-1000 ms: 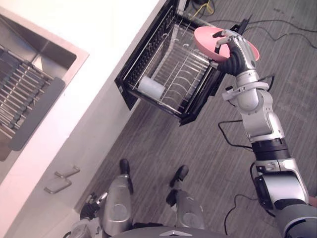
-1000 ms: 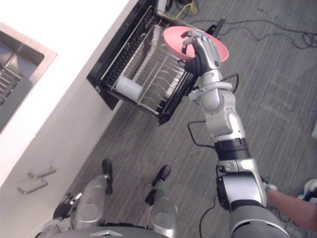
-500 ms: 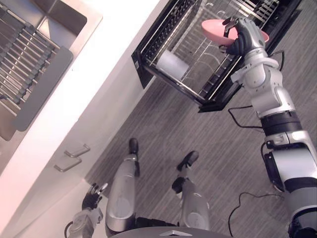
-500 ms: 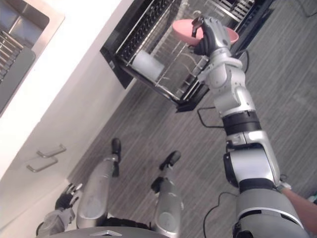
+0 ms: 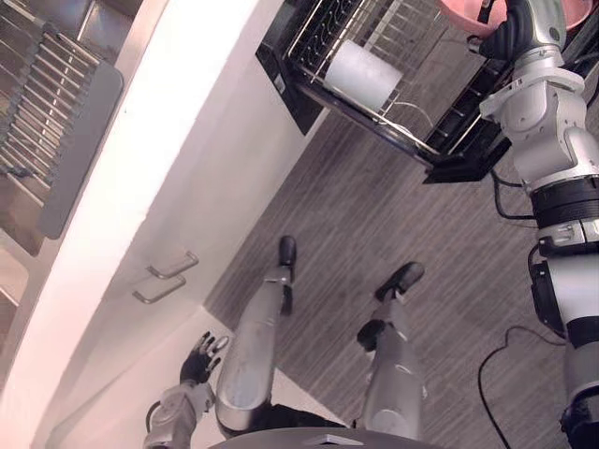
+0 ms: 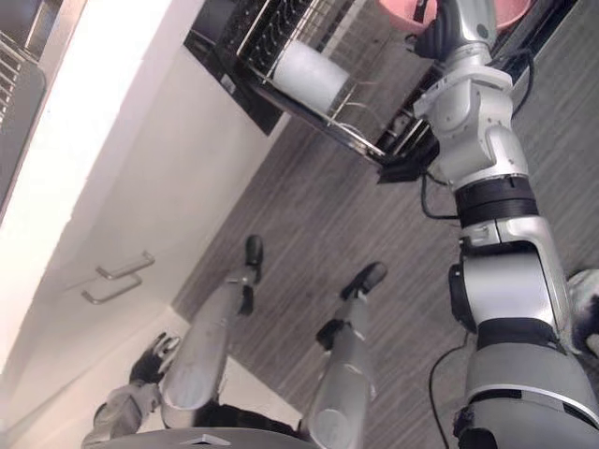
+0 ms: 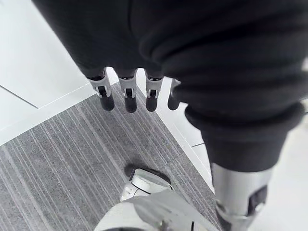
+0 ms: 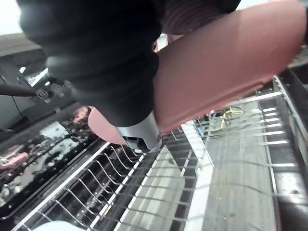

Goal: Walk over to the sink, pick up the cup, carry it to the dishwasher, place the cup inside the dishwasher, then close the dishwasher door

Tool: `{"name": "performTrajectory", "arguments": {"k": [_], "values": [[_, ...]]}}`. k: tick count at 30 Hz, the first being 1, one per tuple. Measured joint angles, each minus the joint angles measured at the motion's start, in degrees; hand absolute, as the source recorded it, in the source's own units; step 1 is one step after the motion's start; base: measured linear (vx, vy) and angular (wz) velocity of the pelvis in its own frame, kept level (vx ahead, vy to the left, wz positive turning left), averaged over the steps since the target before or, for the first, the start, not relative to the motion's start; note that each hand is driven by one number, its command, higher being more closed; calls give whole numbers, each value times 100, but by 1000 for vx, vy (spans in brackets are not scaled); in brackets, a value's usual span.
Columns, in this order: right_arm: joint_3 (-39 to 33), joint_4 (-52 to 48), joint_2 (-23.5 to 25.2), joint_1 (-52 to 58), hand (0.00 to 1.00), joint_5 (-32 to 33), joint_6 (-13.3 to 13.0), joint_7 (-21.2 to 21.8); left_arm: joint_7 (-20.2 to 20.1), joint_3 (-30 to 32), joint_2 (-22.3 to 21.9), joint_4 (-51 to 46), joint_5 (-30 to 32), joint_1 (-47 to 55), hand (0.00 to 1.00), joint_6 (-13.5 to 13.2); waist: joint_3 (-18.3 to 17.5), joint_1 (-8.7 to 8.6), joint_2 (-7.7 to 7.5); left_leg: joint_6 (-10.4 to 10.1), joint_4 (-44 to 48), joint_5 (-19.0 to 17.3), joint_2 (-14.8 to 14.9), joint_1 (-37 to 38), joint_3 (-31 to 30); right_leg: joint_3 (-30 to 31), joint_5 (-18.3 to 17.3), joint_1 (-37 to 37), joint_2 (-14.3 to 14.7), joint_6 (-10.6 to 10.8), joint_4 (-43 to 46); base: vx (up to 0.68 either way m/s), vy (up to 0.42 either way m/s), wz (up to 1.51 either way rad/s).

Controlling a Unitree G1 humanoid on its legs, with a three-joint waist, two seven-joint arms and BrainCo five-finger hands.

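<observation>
A pink bowl [image 5: 461, 11] hangs over the open dishwasher's wire rack [image 5: 404, 128], at the top right in the eye views. My right hand [image 5: 514, 32] is shut on the bowl's rim, holding it above the rack. In the right wrist view the pink bowl [image 8: 226, 72] spans the wires of the rack [image 8: 144, 192] close below. A white cup [image 5: 361, 73] lies on its side in the rack's near corner. My left hand [image 5: 198, 358] hangs low beside the cabinet, its fingers [image 7: 126, 96] straight and empty.
The white counter [image 5: 178, 122] runs diagonally, with the steel sink [image 5: 19, 234] and its roll-up drying rack [image 5: 58, 112] at the far left. Two cabinet handles [image 5: 168, 278] sit on the cabinet front. Grey striped floor lies between the cabinet and the dishwasher's black frame [image 5: 468, 154].
The whole picture has shifted, so the camera moved. My right hand has carried the pink bowl from the rack's outer edge further in over the rack.
</observation>
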Motion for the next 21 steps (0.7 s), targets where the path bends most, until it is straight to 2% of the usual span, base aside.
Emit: {"name": "performTrajectory", "arguments": {"k": [2, 4, 6, 7, 8, 11, 14, 17, 20, 21], "values": [[70, 67, -49, -73, 100, -5, 4, -1, -9, -72, 18, 28, -105, -43, 0, 0, -3, 15, 6, 3, 0, 20, -8, -92, -12, -4, 14, -83, -5, -8, 0, -22, 42, 4], [74, 119, -105, -190, 100, -6, 1, -4, -39, -195, 30, 55, -204, -74, 0, 1, -50, 73, 79, 15, 1, 33, -31, -167, -14, -3, 29, -154, -27, -7, -1, -33, 54, 7], [77, 126, -278, -243, 100, -9, 42, 6, -115, -394, -5, 212, -323, -162, 0, -3, -176, 184, 270, 55, -45, 89, -119, -312, -15, -8, 70, -306, -107, 23, 0, -35, 77, 14], [84, 126, -279, -275, 100, -8, 79, 29, -130, -430, -11, 231, -357, -161, 0, -2, -202, 196, 309, 65, -47, 97, -135, -341, -12, -6, 80, -333, -126, 23, 0, -28, 70, 12], [94, 149, -283, -309, 0, -3, 141, 128, -151, -491, -20, 263, -449, -162, 0, 4, -242, 221, 367, 80, -57, 108, -169, -374, -11, -8, 91, -364, -166, 37, 0, -21, 54, 7], [243, 264, -319, -309, 0, 69, 264, 331, -196, -603, -28, 322, -545, -162, 0, 7, -297, 282, 448, 89, -82, 114, -211, -372, -14, -15, 93, -359, -207, 41, 0, -23, 55, 6], [233, 296, -337, -309, 0, 335, 369, 414, -302, -603, -31, 325, -543, -162, 0, 6, -301, 329, 454, 87, -118, 132, -218, -359, -22, -30, 90, -356, -210, 42, 0, -7, 12, 1], [231, 296, -337, -309, 0, 345, 365, 399, -376, -598, -29, 327, -542, -161, 0, -3, -302, 325, 454, 87, -122, 140, -228, -341, -35, -38, 89, -338, -216, 42, 1, -10, 7, 0], [208, 308, -332, -256, 0, 642, 288, 391, -378, -598, -32, 325, -542, -157, 0, -3, -305, 304, 459, 85, -151, 139, -275, -183, -142, -50, 74, -186, -236, 48, 1, -11, 7, 0], [116, 305, -329, -213, 0, 935, 190, 392, -378, -595, -32, 322, -540, -148, 0, -6, -310, 276, 466, 83, -200, 139, -300, -77, -174, -66, 53, -86, -250, 53, 1, -21, 14, 3]]}}
